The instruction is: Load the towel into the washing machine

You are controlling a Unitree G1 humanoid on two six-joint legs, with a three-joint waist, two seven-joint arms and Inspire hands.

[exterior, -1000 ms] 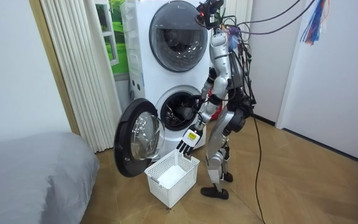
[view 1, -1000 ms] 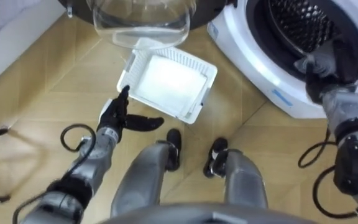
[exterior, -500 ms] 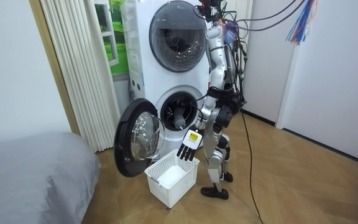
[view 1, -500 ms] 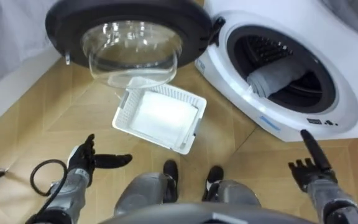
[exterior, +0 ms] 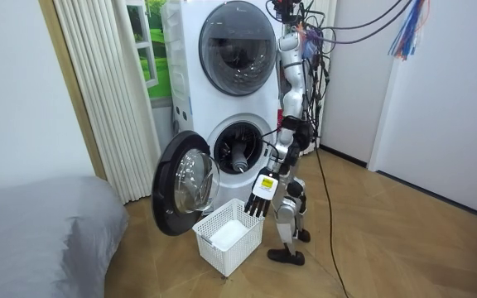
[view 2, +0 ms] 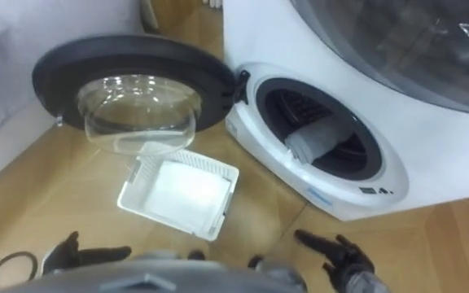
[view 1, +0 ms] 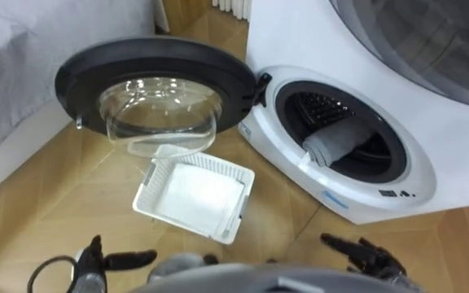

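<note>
Standing upright on the wooden floor (view 1: pixel 55 203) before the washing machine (view 1: pixel 300 41), just beside a white basket (view 1: pixel 233 221).

Nearest, at the lower edge of the eye views: left hand (view 1: pixel 96 262), fingers straight and apart, thumb raised, holding nothing, touching nothing. Right hand (view 1: pixel 369 254) likewise spread flat, fingers pointing toward the left, empty, apart from everything.

Beyond the hands, on the floor: the basket, deep and slotted, pale inside, near the swung-open door (view 1: pixel 149 65) with its dark ring and clear glass bowl.

Further on, to the right: the machine's round opening, and in it the grey towel (view 1: pixel 332 142), bunched on the lower lip of the drum, partly inside, resting against the door seal. Below the opening, on the white front, a short blue strip (view 1: pixel 336 199) and a small dark panel (view 1: pixel 391 193) with pale marks; writing too small to read.

Above that, the round glass door of a second, stacked unit (exterior: pixel 238 50).

Farthest, toward the room view's left: pale vertical blinds (exterior: pixel 106 91) and a grey bed (exterior: pixel 40 228).
</note>
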